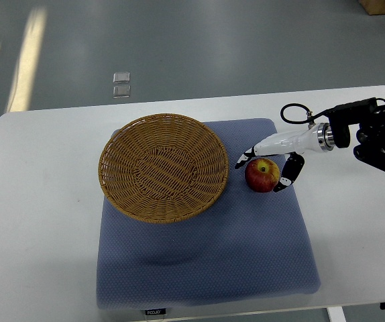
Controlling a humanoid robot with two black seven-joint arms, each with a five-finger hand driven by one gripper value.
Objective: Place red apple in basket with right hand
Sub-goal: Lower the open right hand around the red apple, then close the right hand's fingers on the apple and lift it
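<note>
The right arm [380, 137] runs off the picture's right edge, so only its dark forearm and wrist show. The right hand [273, 157] covers the upper back of the red apple [262, 176], and whether its fingers [292, 173] actually press the fruit cannot be told. The basket [163, 166] hides the part of the blue mat [206, 261] beneath it. The counter [38, 221] is cut off at the bottom edge and at the right. The small label [155, 312] on the mat's front edge is too small to read.
</note>
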